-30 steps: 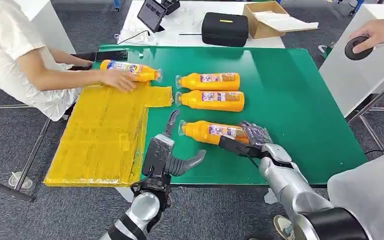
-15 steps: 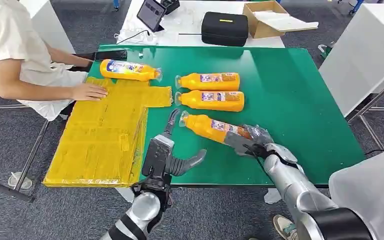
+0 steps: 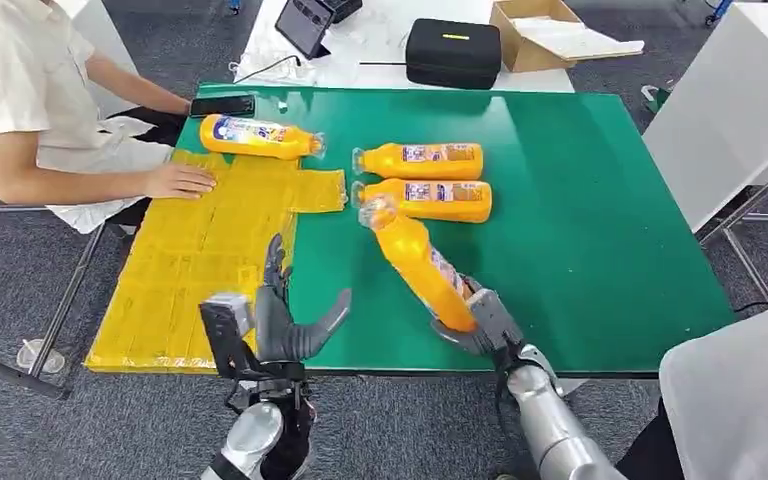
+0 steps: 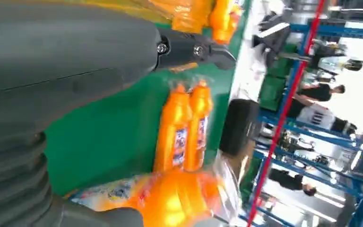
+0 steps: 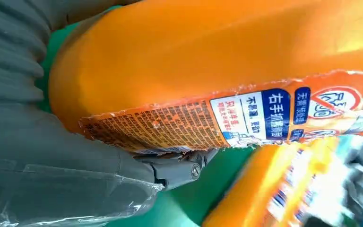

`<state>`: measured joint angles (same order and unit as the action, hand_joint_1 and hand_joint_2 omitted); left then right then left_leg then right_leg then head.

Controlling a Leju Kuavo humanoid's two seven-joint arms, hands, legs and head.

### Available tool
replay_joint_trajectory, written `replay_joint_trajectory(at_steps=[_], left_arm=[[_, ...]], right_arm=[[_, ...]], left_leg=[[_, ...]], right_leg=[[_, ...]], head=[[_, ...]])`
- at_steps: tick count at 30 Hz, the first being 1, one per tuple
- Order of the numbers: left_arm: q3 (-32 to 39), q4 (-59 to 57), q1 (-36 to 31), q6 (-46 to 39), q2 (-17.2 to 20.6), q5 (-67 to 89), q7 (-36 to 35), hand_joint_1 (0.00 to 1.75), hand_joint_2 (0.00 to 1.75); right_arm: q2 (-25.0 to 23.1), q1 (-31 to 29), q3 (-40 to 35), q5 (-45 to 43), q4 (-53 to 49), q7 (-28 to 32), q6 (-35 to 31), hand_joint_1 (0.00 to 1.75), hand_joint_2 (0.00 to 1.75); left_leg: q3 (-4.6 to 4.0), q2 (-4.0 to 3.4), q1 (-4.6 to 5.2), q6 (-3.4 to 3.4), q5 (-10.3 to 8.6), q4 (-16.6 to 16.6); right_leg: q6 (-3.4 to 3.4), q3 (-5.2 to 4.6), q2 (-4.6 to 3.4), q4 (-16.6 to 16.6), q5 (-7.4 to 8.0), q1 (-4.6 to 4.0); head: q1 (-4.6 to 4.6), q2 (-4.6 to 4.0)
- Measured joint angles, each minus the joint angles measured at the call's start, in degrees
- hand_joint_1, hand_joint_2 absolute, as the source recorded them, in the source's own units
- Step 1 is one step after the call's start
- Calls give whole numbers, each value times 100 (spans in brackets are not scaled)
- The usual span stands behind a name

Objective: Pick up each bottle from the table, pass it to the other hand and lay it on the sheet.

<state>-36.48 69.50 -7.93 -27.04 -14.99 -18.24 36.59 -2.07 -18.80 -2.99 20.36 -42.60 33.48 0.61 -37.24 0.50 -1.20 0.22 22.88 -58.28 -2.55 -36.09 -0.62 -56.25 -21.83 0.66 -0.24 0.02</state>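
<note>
— Where is the bottle now?
— In the right hand, held by its base above the green table, cap toward two lying bottles.
— And the left hand?
— Holding nothing, fingers apart, near the yellow sheet.

Orange bottle raised, tilted, two side by side, one beside yellow sheet

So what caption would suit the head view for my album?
The right hand lifts an orange bottle off the green table while the open left hand waits.
</note>
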Motion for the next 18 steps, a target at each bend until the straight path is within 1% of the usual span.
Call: replay_joint_trajectory(at_steps=[5, 8, 10, 13, 18], left_arm=[[272, 580, 509, 456, 179, -622, -337, 0, 175], [324, 728, 632, 710, 254, -629, -407, 0, 175], [298, 740, 637, 928, 302, -442, -383, 0, 175], [243, 740, 634, 1028, 343, -285, -350, 0, 175], [236, 740, 635, 1056, 374, -244, -346, 0, 175]], right_arm=[[-75, 796, -370, -463, -1356, -98, -199, 175, 175], [-129, 1051, -725, -557, -1984, -229, -232, 175, 175], [-138, 1063, -974, -557, -2116, -273, -177, 175, 175], [-164, 1061, -1276, -561, -2150, -225, -181, 175, 175], [-190, 1056, -1493, -596, -2150, -173, -201, 175, 175]], left_leg=[[-11, 0, 1, 4, 18, 0], [-16, -1, 0, 2, 19, 0], [-15, -1, 0, 2, 19, 0], [-13, -1, 0, 2, 16, 0], [-14, 0, 1, 3, 16, 0]], right_leg=[[0, -11, -1, 0, -13, 4], [6, -19, -1, 0, -18, 1], [7, -20, -1, 0, -19, 0], [6, -19, -1, 0, -17, 0], [6, -17, -1, 0, -17, 2]], head=[[-2, -2], [-2, -2], [-2, -2], [0, -2], [-2, -2]])
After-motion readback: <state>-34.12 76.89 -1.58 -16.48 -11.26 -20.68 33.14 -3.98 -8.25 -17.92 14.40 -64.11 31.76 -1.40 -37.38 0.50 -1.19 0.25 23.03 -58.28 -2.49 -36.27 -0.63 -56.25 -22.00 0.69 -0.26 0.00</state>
